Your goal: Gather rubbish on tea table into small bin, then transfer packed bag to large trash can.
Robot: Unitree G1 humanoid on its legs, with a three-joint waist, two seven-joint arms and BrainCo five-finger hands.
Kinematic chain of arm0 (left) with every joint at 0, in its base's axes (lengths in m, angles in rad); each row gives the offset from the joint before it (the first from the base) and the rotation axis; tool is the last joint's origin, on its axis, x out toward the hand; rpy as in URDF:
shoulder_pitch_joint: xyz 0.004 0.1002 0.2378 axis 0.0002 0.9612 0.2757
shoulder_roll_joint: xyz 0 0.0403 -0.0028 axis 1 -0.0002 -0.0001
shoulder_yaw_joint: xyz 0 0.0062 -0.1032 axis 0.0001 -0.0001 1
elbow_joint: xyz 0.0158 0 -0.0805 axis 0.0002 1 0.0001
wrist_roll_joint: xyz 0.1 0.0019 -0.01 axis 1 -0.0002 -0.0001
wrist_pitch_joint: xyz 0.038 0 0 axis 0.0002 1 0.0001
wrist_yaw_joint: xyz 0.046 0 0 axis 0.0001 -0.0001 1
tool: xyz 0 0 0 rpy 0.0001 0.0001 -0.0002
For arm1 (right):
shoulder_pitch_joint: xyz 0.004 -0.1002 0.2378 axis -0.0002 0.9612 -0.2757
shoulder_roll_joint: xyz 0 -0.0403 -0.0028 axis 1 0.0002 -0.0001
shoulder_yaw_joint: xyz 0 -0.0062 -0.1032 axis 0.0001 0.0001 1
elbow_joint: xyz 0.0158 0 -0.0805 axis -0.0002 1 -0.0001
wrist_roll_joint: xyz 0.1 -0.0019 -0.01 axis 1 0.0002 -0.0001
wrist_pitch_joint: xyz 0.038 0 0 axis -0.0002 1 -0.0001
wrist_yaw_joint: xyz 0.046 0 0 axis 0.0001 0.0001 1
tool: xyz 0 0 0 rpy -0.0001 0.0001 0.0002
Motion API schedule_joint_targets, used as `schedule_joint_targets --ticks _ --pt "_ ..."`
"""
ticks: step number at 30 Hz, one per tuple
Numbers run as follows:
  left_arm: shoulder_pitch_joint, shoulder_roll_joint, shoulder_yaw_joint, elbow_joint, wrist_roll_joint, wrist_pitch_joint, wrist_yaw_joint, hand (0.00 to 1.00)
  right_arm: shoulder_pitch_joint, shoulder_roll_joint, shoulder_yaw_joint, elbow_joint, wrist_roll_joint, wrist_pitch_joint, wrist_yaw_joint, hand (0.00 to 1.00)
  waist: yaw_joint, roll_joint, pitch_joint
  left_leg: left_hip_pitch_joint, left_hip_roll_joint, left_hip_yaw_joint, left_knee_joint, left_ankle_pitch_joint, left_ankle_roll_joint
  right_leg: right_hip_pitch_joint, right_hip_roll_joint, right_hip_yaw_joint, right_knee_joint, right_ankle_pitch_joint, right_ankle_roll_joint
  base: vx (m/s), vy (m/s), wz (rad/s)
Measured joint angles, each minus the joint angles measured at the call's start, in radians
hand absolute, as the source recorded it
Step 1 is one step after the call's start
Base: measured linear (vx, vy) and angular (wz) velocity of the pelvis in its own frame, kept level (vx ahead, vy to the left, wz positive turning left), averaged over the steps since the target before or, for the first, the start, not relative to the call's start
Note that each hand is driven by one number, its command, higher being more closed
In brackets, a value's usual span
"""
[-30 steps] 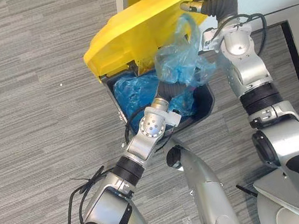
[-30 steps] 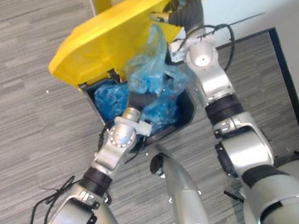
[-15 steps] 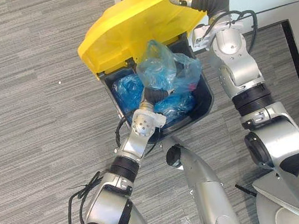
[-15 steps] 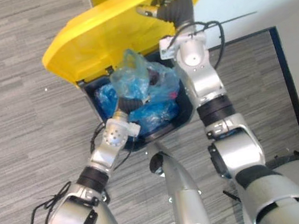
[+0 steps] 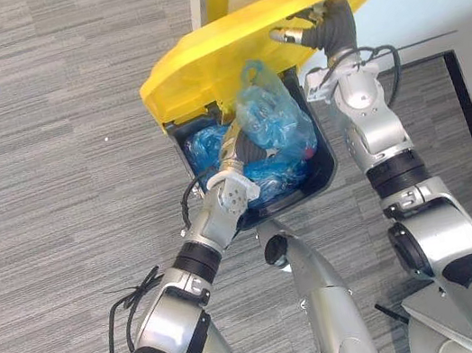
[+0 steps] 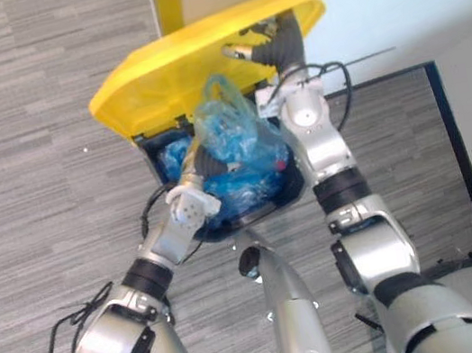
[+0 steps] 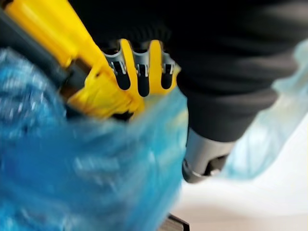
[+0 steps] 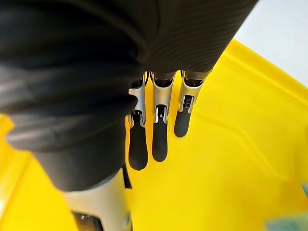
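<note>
Fingers (image 8: 136, 149) of right hand (image 8: 157, 139) lay straight under yellow lid (image 5: 216, 61); left hand (image 7: 139, 72): can't tell. Blue bag (image 5: 274, 119) sat in trash can (image 5: 330, 164), top sticking up; released.

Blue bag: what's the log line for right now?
blue bag: in open black bin, released by left hand | yellow lid: propped up by right hand, fingers straight | step: binning

Silver-grey arms (image 5: 372, 129), right hand (image 8: 159, 115) dark-ribbed, dark-tipped
</note>
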Motion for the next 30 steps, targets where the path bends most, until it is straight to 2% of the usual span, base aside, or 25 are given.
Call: schedule_joint_targets --ticks 5,10,13,16,18,20,22,23,24,25,26,27,28,29,30 --pt "0.105 0.066 0.006 -0.128 0.020 0.000 -0.002 0.00 0.070 0.007 0.011 0.081 -0.038 -0.006 0.023 0.00 0.007 0.001 0.000 0.041 -0.026 -0.024 -0.048 0.005 0.010 0.045 0.002 -0.014 -0.023 -0.006 -0.001 -0.02 -0.061 0.12" --pt "0.277 0.105 0.062 -0.246 0.008 -0.008 -0.011 0.00 0.161 0.006 0.026 0.147 -0.063 0.005 0.045 0.00 0.021 0.003 0.001 0.105 -0.039 -0.036 -0.084 0.010 0.018 0.104 0.003 -0.021 -0.034 -0.016 -0.003 -0.02 -0.039 0.07" --pt "0.430 0.109 0.127 -0.333 -0.097 -0.043 -0.035 0.00 0.234 0.006 0.025 0.155 -0.077 0.014 0.062 0.00 0.036 0.007 0.000 0.141 -0.050 -0.044 -0.098 0.012 0.022 0.136 0.000 -0.022 -0.036 -0.018 -0.004 -0.03 -0.017 0.02" --pt "0.538 0.120 0.169 -0.354 -0.175 -0.056 -0.063 0.00 0.271 0.008 0.025 0.178 -0.077 0.019 0.073 0.00 0.046 0.013 0.001 0.167 -0.059 -0.047 -0.111 0.014 0.026 0.162 -0.005 -0.024 -0.038 -0.021 -0.001 -0.03 -0.014 0.07" --pt "0.663 0.120 0.232 -0.343 -0.281 -0.074 -0.098 0.00 0.325 0.015 0.019 0.179 -0.088 0.025 0.090 0.00 0.050 0.019 -0.001 0.206 -0.070 -0.054 -0.124 0.014 0.027 0.195 -0.007 -0.024 -0.038 -0.027 -0.001 -0.04 -0.001 0.02" --pt "0.715 0.122 0.266 -0.295 -0.337 -0.074 -0.117 0.00 0.360 0.025 -0.011 0.179 -0.113 0.027 0.094 0.00 0.050 0.026 -0.008 0.218 -0.076 -0.055 -0.125 0.015 0.027 0.205 -0.011 -0.023 -0.036 -0.031 -0.006 -0.04 0.010 -0.01" --pt "0.752 0.127 0.318 -0.131 -0.367 -0.069 -0.138 0.00 0.407 0.040 -0.038 0.179 -0.118 0.034 0.099 0.00 0.051 0.026 -0.008 0.238 -0.104 -0.053 -0.125 0.016 0.029 0.213 -0.027 -0.010 -0.026 -0.034 -0.002 -0.08 0.039 -0.09" --pt "0.755 0.128 0.326 -0.060 -0.367 -0.064 -0.137 0.00 0.428 0.050 -0.040 0.178 -0.125 0.037 0.101 0.00 0.050 0.026 -0.008 0.252 -0.110 -0.053 -0.129 0.024 0.041 0.220 -0.029 -0.005 -0.025 -0.058 0.032 -0.11 0.022 -0.22" --pt "0.760 0.127 0.341 -0.006 -0.367 -0.061 -0.137 0.00 0.447 0.066 -0.045 0.176 -0.138 0.041 0.102 0.00 0.052 0.029 -0.009 0.269 -0.102 -0.058 -0.151 0.049 0.043 0.215 -0.034 -0.003 0.024 -0.132 0.076 -0.09 -0.027 -0.13" --pt "0.773 0.120 0.362 0.064 -0.363 -0.054 -0.136 0.00 0.480 0.092 -0.045 0.171 -0.155 0.044 0.103 0.00 0.039 0.038 -0.015 0.285 -0.087 -0.046 -0.172 0.092 0.017 0.160 -0.069 0.044 0.234 -0.159 -0.022 -0.09 -0.101 0.31" --pt "0.789 0.111 0.399 0.113 -0.364 -0.046 -0.136 0.00 0.549 0.118 -0.047 0.148 -0.155 0.043 0.104 0.00 0.013 0.017 -0.038 0.295 -0.105 -0.046 -0.161 0.104 -0.031 0.126 -0.128 0.146 0.537 -0.179 -0.079 0.00 -0.158 0.62" --pt "0.793 0.112 0.418 0.121 -0.355 -0.042 -0.128 0.00 0.610 0.140 -0.049 0.129 -0.154 0.043 0.105 0.00 0.006 0.006 -0.060 0.293 -0.108 -0.049 -0.144 0.093 -0.036 0.167 -0.121 0.180 0.496 -0.218 -0.028 0.04 -0.179 0.46" --pt "0.802 0.093 0.449 0.149 -0.352 -0.028 -0.110 0.00 0.660 0.166 -0.047 0.115 -0.157 0.042 0.108 0.00 0.010 0.023 -0.089 0.281 -0.112 -0.044 -0.110 0.077 -0.010 0.204 -0.082 0.165 0.377 -0.229 -0.068 -0.03 -0.154 -0.22" --pt "0.801 0.055 0.474 0.182 -0.352 -0.022 -0.103 0.00 0.700 0.189 -0.047 0.101 -0.159 0.042 0.109 0.00 0.013 0.046 -0.116 0.267 -0.128 0.005 -0.147 0.095 0.050 0.224 -0.053 0.166 0.295 -0.171 -0.011 -0.09 -0.067 -0.79" --pt "0.815 0.030 0.501 0.200 -0.354 -0.020 -0.088 0.00 0.759 0.220 -0.051 0.089 -0.179 0.031 0.109 0.00 0.005 0.050 -0.135 0.311 -0.138 0.065 -0.220 0.122 0.056 0.188 -0.099 0.171 0.577 -0.225 -0.065 -0.12 -0.014 -0.62"
